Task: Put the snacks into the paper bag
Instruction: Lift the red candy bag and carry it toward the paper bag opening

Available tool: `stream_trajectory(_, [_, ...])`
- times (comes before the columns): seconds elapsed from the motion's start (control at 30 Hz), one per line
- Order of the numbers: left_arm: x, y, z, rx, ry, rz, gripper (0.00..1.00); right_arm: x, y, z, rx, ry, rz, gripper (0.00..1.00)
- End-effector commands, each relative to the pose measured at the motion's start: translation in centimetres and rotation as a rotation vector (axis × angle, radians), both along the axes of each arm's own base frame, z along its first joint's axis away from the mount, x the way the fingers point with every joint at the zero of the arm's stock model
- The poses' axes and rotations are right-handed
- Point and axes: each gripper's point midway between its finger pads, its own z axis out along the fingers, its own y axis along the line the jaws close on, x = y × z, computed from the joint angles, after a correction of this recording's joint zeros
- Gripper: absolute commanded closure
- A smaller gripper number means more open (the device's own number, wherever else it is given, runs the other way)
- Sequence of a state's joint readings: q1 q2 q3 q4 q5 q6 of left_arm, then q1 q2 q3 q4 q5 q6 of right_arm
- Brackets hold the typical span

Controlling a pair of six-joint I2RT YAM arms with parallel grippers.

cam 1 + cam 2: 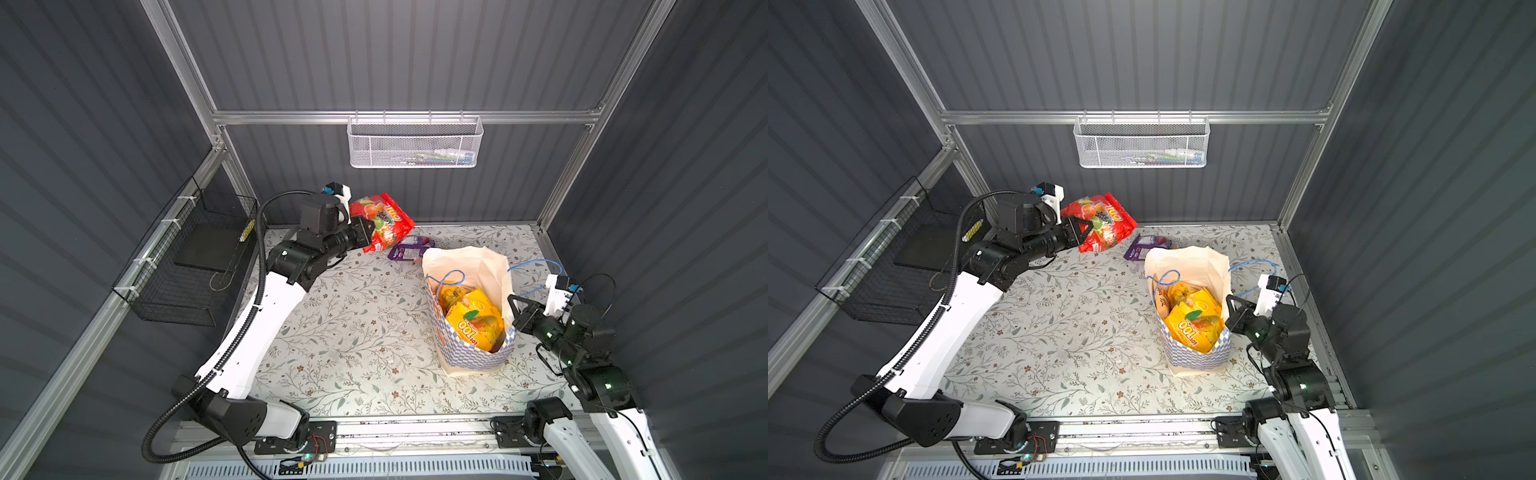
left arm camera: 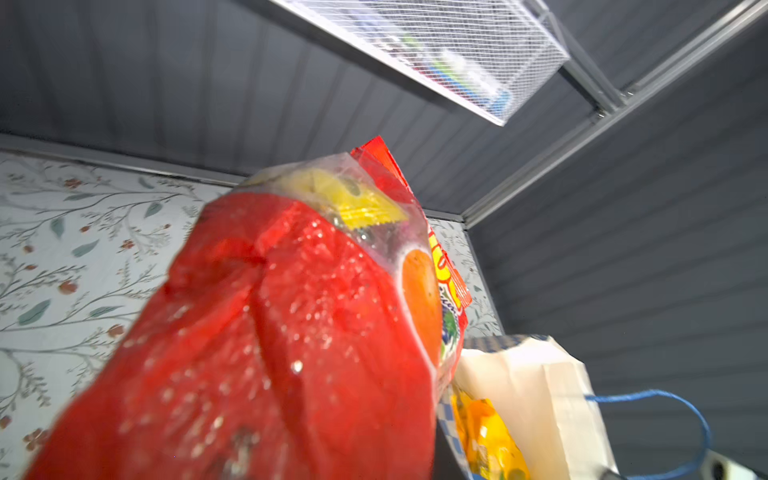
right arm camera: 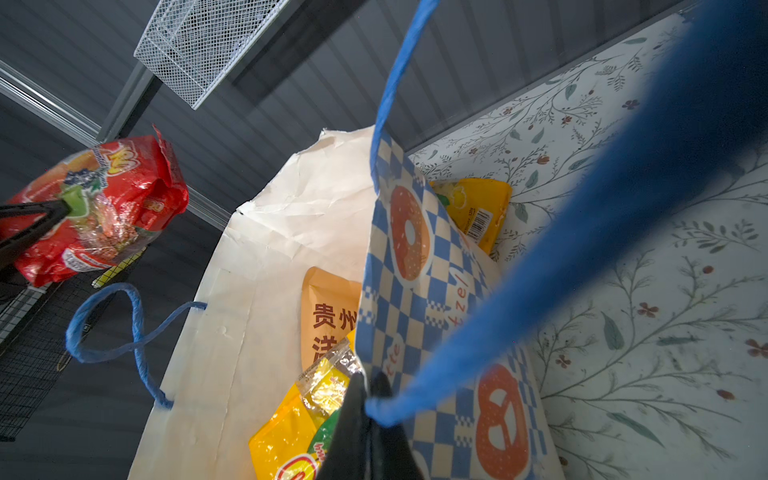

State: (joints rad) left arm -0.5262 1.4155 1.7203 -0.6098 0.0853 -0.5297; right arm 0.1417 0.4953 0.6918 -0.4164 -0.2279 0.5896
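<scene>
The left arm reaches toward the back wall, left gripper (image 1: 368,233) clamping the red packet (image 1: 386,216) aloft, left of the upright paper bag (image 1: 465,266). The right arm bends low, right gripper (image 1: 512,300) pinched on the bag's rim; yellow packets (image 1: 478,322) lie inside.

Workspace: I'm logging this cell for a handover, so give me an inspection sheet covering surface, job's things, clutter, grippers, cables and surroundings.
Surface: floral-patterned table, no spills seen.
Job's things: paper bag upright and open, holding yellow packets and a pale-orange pouch; red packet lifted off the table; purple packet lying on the table beyond the bag.
Clutter: nothing seen.
Grippers: left gripper shut on the red packet; right gripper shut on the bag's rim.
Cables: black conduit runs along the left arm.
Surroundings: white mesh basket on the back rail; black wire basket on the left wall.
</scene>
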Motion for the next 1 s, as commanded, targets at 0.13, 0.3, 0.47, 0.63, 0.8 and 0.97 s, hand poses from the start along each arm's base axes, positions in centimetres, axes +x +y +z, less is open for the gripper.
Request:
stream_trajectory(0.13, [-5.1, -5.1, 8.5, 0.033, -0.235, -0.217, 1.0, -0.2, 0.2, -0.4, -0.011, 0.004, 0.016, 1.0])
stream_trajectory(0.3, [-6.9, -9.8, 7.3, 0.149, -0.252, -0.353, 1.0, -0.1, 0.1, -0.4, -0.012, 0.006, 0.015, 1.0])
stream_trajectory(0.47, [-8.5, -13.9, 5.8, 0.262, -0.279, -0.443, 1.0, -0.1, 0.1, -0.5, -0.013, 0.009, 0.015, 1.0])
stream_trajectory(0.63, [-9.4, -17.3, 2.7, 0.431, -0.278, -0.493, 1.0, -0.1, 0.1, -0.6, -0.014, 0.011, 0.014, 1.0])
stream_trajectory(0.8, [-9.6, -18.7, 0.3, 0.56, -0.29, -0.468, 1.0, -0.1, 0.1, -0.6, -0.016, 0.012, 0.015, 1.0])
stream_trajectory(0.97, [-9.6, -18.5, -1.7, 0.688, -0.284, -0.409, 1.0, 0.0, 0.2, -0.7, -0.013, 0.015, 0.02, 1.0])
